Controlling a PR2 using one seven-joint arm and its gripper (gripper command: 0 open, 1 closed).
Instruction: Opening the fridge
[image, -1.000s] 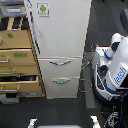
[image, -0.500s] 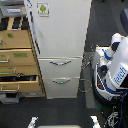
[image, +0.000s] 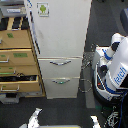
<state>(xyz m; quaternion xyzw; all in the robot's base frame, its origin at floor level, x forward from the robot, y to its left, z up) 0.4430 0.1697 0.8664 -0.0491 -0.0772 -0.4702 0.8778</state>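
The fridge (image: 60, 45) is being faced at the view's centre, door closed, approach only being started; the tool (image: 35, 117), its state indiscernible, is needing guidance to the door's edge.

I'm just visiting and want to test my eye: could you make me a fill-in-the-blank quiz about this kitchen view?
1. The fridge is coloured ____.
2. Below its large door sit ____ drawers with curved silver handles.
3. The sticker on the door is white and ____.
4. The wooden drawer cabinet stands on the exterior view's ____ of the fridge.

Missing words: white; two; green; left
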